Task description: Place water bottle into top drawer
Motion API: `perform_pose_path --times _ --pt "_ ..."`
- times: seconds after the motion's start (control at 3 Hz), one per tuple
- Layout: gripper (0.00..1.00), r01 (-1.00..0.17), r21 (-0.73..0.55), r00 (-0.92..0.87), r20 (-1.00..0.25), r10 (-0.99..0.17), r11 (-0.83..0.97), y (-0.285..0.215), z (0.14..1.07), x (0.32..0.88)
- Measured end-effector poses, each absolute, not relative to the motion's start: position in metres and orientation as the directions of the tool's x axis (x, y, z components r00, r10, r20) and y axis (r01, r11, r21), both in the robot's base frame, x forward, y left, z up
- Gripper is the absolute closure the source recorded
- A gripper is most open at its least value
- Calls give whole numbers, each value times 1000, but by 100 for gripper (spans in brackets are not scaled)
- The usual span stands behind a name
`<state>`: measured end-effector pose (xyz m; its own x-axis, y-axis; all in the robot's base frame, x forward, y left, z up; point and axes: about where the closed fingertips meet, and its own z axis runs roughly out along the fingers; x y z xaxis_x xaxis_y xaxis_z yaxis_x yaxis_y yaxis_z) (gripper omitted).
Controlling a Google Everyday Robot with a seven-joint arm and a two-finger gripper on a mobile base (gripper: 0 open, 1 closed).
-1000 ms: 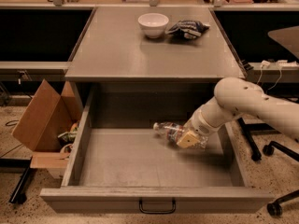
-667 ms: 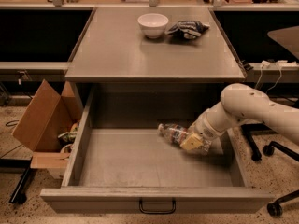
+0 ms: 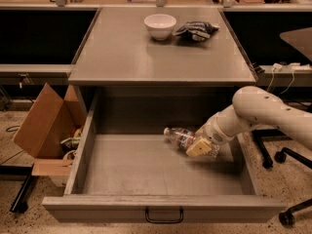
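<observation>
The top drawer is pulled wide open, with a grey floor and a small black handle on its front panel. The water bottle lies tilted inside the drawer at the right of the middle, its white cap pointing left. My gripper is inside the drawer at the bottle's right end, low over the drawer floor. The white arm reaches in from the right. The bottle's right part is hidden behind the gripper.
A white bowl and a dark snack bag sit at the back of the grey counter above the drawer. An open cardboard box stands on the floor at the left. Chair wheels stand at the right.
The arm and gripper have shifted slightly right inside the drawer, the gripper is opening, and the bottle has stayed about where it was.
</observation>
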<state>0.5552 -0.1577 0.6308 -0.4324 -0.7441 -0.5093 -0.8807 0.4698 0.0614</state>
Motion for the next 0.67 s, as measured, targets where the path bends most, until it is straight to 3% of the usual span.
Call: perform_pose_path --times 0.33,0.67 --pt "0 -897 48 -396 -531 -749 440 -147 647 559" --pt "0 -904 40 -376 -548 -747 426 -149 653 559"
